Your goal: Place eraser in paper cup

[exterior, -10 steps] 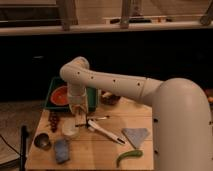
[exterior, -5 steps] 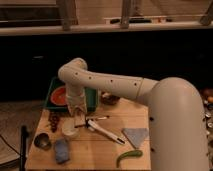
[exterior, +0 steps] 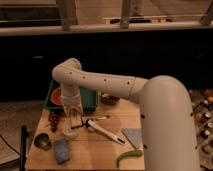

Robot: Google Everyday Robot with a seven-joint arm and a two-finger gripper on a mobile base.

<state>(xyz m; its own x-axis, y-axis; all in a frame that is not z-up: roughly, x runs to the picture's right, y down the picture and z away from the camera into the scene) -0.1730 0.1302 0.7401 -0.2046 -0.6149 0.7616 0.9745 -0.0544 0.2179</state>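
The cream-white paper cup (exterior: 68, 133) stands on the left part of the wooden table (exterior: 105, 145). My gripper (exterior: 74, 121) hangs straight down from the white arm, right above the cup's mouth and partly covering it. The eraser does not show; it is either hidden by the gripper or down inside the cup, and I cannot tell which.
A green tray (exterior: 89, 99) holding an orange thing stands at the back left, with a dark bowl (exterior: 109, 99) beside it. A metal cup (exterior: 42, 141), blue-grey sponge (exterior: 61, 150), dark grapes (exterior: 53, 120), white brush (exterior: 102, 131), grey cloth (exterior: 134, 137) and green chili (exterior: 129, 156) lie around.
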